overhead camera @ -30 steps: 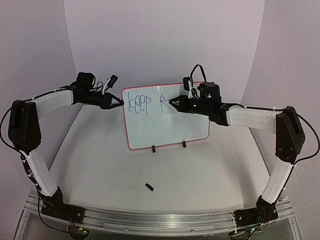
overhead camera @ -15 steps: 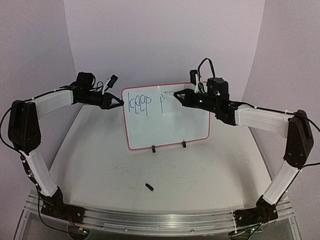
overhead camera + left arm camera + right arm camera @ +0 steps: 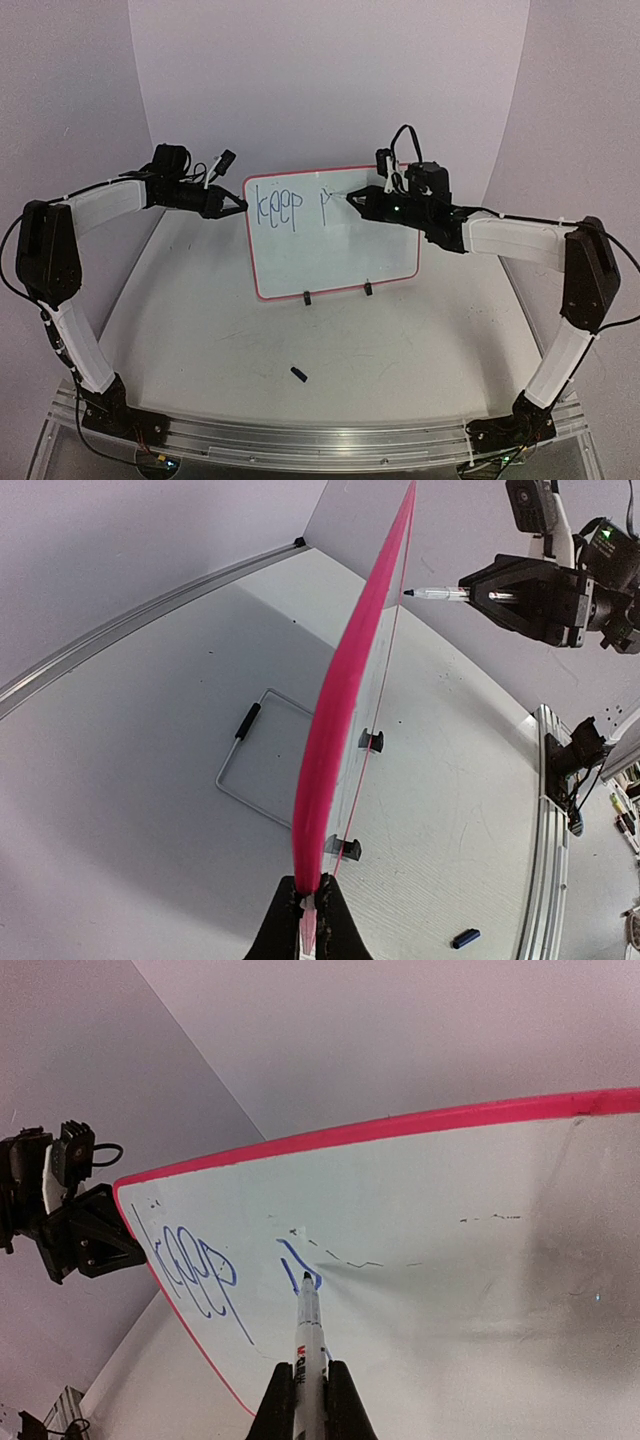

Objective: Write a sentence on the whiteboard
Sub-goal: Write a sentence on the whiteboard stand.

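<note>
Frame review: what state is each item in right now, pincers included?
whiteboard: standing upright.
sentence: unfinished; "keep" and a started "p".
marker: uncapped, tip at the board.
left pincer: shut on whiteboard.
right pincer: shut on marker.
small blue piece: loose on table.

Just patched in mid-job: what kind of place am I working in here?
Probably a lab robot workcell, not a home or office: plain backdrop walls enclose a white table, an aluminium mounting rail runs along its near edge, and a whiteboard stands on it.
</note>
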